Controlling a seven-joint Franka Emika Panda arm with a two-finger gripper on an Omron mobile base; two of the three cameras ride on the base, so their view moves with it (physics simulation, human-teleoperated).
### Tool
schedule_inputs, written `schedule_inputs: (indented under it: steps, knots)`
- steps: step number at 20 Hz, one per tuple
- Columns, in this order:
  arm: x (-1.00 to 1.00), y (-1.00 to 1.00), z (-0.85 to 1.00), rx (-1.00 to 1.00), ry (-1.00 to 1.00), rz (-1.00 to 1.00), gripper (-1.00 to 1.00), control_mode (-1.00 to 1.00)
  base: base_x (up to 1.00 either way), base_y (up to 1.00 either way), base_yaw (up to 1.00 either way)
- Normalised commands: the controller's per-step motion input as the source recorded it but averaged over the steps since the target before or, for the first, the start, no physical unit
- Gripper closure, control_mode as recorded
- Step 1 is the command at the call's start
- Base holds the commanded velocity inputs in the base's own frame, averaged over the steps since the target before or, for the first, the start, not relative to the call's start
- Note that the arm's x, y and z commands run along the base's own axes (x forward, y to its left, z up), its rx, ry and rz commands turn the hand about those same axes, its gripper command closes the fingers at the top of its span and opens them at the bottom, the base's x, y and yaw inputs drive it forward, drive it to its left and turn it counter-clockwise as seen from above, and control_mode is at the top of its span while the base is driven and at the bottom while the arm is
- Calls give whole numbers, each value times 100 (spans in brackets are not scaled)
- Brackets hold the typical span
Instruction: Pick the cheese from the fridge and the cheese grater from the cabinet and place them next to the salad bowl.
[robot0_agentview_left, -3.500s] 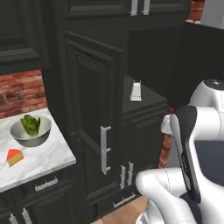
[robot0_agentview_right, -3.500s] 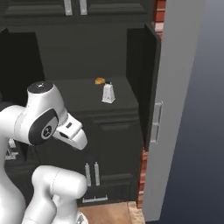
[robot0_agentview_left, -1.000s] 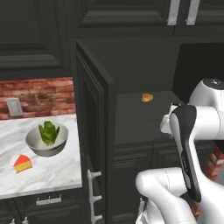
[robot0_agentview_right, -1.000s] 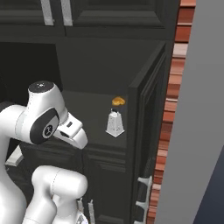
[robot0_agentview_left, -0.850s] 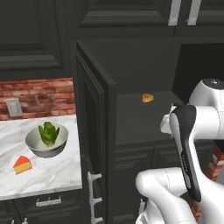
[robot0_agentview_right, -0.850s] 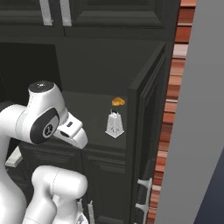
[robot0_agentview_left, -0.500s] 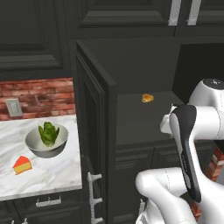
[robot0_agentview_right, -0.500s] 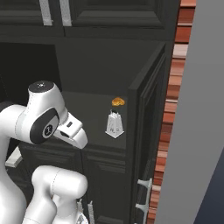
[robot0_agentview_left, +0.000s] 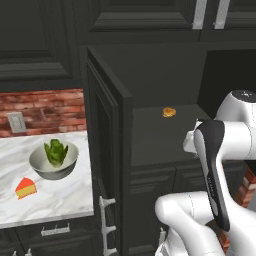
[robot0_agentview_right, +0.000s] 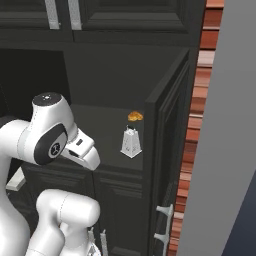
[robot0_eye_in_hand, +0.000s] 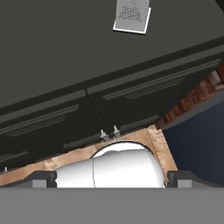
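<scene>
The cheese grater (robot0_agentview_right: 131, 142), pale grey with dotted holes, stands on the dark shelf of the open black cabinet (robot0_agentview_right: 165, 150). In the hand view the cheese grater (robot0_eye_in_hand: 131, 13) sits at the top edge, far from my gripper (robot0_eye_in_hand: 112, 178). Its fingertips (robot0_eye_in_hand: 43, 178) stand wide apart at the bottom, open, with nothing between them. The cheese (robot0_agentview_left: 26, 187), a yellow-orange wedge with a red edge, lies on the white marble counter (robot0_agentview_left: 65, 200) just in front and left of the salad bowl (robot0_agentview_left: 53, 159), which holds green leaves. The light grey end of a wall rises at the right.
A small orange-brown lump (robot0_agentview_left: 169, 112) lies at the back of the shelf, behind the grater. The cabinet's door (robot0_agentview_left: 107, 150) stands open between shelf and counter. Black base units with silver handles (robot0_agentview_left: 106, 225) run below. A brick wall (robot0_agentview_left: 45, 107) backs the counter.
Since the oldest frames the base has driven, so both base views have shifted to face the open cabinet. Over the last second nothing has visibly moved.
</scene>
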Motion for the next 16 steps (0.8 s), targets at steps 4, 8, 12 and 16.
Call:
schedule_inputs:
  steps: [4,8,12,16]
  knots:
    - [0,0,0,0,0,0,-100,100,25,-39,0]
    - [0,0,0,0,0,0,-100,100,21,-30,0]
    - [0,0,0,0,0,0,-100,100,9,-49,0]
    - [0,0,0,0,0,0,-100,100,21,-40,-1]
